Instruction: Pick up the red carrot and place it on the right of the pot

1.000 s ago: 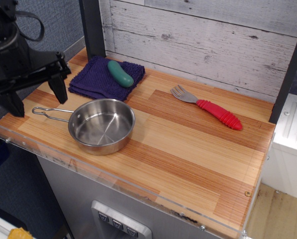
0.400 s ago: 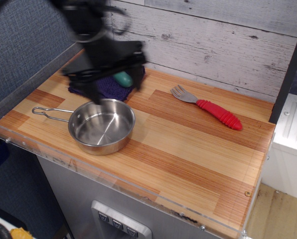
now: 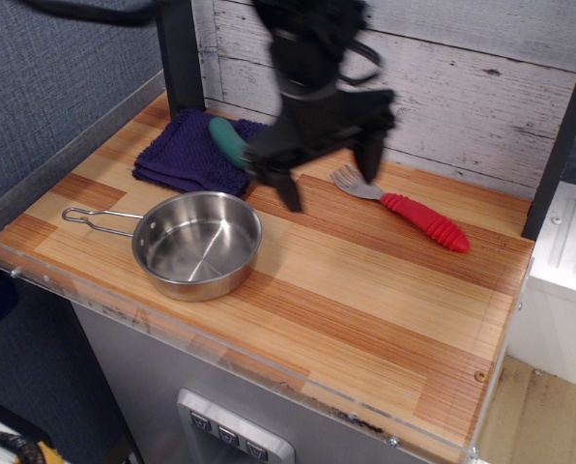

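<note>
**Open jaws above the wood, carrot lying free**

My gripper (image 3: 329, 166) hangs over the back half of the table (image 3: 365, 290), blurred, with the jaws spread wide and nothing between them. One finger (image 3: 286, 186) points down toward the wood just right of the cloth (image 3: 177, 159); the other finger (image 3: 372, 155) reaches down near the fork end of the carrot (image 3: 409, 214). I cannot tell whether that finger touches the grey tines or only hangs in front of them.

The carrot lies flat on the wood toward the back right, its tines pointing left toward me and its red ribbed handle tapering off to the right. It is well apart from the pot (image 3: 197, 244).

The pot sits upright near the front left edge, with its thin wire handle sticking out to the left. Nothing is in it.

The purple cloth lies folded in the back left corner, behind the pot. A teal toy vegetable (image 3: 228, 141) rests on the cloth's right side, partly hidden by my own dark body.

Behind everything stands a pale plank wall (image 3: 462, 87).
</note>
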### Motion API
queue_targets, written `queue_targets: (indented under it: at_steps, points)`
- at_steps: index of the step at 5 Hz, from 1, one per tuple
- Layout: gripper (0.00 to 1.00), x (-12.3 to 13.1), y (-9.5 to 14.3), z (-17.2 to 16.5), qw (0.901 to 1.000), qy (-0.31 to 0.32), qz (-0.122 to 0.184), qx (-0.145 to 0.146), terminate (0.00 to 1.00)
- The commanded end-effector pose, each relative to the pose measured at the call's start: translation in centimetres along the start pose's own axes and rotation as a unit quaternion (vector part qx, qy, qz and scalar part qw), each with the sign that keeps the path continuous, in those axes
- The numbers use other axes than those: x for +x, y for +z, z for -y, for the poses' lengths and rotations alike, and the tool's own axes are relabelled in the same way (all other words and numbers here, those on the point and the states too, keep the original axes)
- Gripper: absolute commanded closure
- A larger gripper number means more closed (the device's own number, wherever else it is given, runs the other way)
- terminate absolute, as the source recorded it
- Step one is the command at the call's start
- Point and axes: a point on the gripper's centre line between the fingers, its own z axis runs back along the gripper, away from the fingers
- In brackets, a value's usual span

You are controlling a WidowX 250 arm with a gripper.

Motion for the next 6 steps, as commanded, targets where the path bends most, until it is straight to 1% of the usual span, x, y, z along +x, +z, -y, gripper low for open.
queue_targets:
  at_steps: [1,2,3,4,5,6]
  points:
    - [0.00,-0.5,-2.1,5.9,0.9956,0.093,0.000,0.015,0.00]
    - [0.00,-0.6,-3.7,7.5,0.9938,0.108,-0.010,0.024,0.00]
    - [0.00,-0.3,-5.6,7.7,0.9912,0.127,-0.019,0.033,0.00]
    - [0.00,-0.4,-7.1,8.6,0.9896,0.136,-0.022,0.042,0.00]
    - [0.00,-0.2,-8.4,8.3,0.9890,0.138,-0.028,0.045,0.00]
    - [1.00,0.0,-9.0,8.1,0.9911,0.119,-0.032,0.050,0.00]
